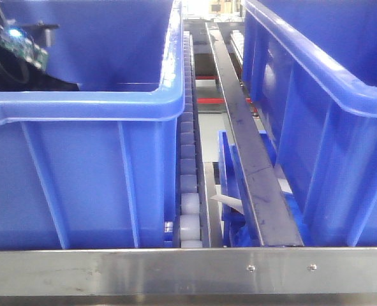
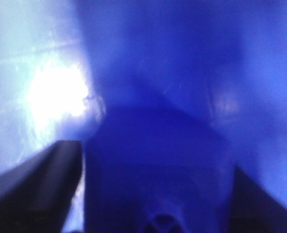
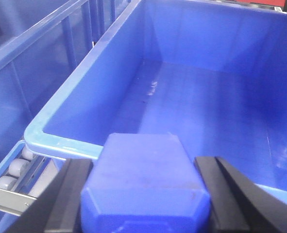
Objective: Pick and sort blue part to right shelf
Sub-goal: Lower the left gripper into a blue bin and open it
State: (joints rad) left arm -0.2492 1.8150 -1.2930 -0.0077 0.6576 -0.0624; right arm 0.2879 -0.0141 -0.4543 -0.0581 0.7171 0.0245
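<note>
Jaws on the right clamp the blue part [image 3: 145,189] over the near rim of the bin [image 3: 65,141]; advance inward before releasing. Left jaws: too blurred to tell.

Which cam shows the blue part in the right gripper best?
Right wrist: the blue part fills the foreground, held in the right gripper, over a blue bin. Front view misses it; left wrist shows only blue blur.
</note>
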